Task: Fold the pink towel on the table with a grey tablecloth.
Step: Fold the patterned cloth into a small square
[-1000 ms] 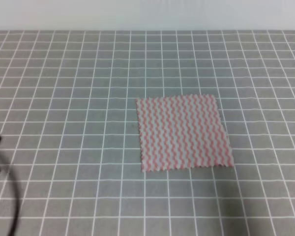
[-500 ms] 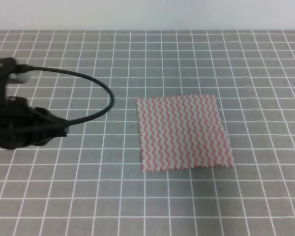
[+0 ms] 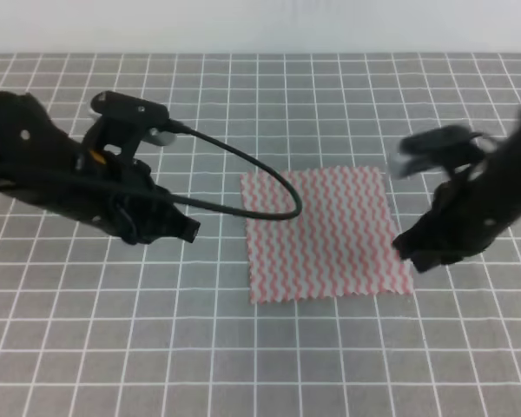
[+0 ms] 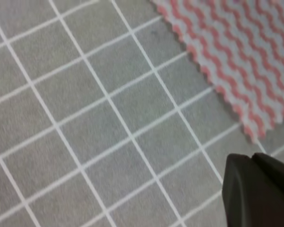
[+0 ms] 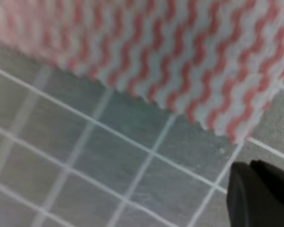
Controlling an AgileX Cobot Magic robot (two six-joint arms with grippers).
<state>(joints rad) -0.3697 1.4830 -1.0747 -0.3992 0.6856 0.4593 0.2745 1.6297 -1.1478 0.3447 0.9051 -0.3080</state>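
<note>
thin pink towel point(image 3: 326, 233) lies flat, unfolded, mid table with a grey tablecloth point(image 3: 243, 347). looks light and floppy, so best pinched at a corner or pinked edge. left gripper point(image 3: 187, 230) just off its left edge, right gripper point(image 3: 406, 252) at the near-right corner; can't tell if either is spread or closed.

Pink towel point(image 3: 323, 233): pink-white zigzag stripes. Tablecloth point(image 3: 243, 347): grey, white grid.
</note>
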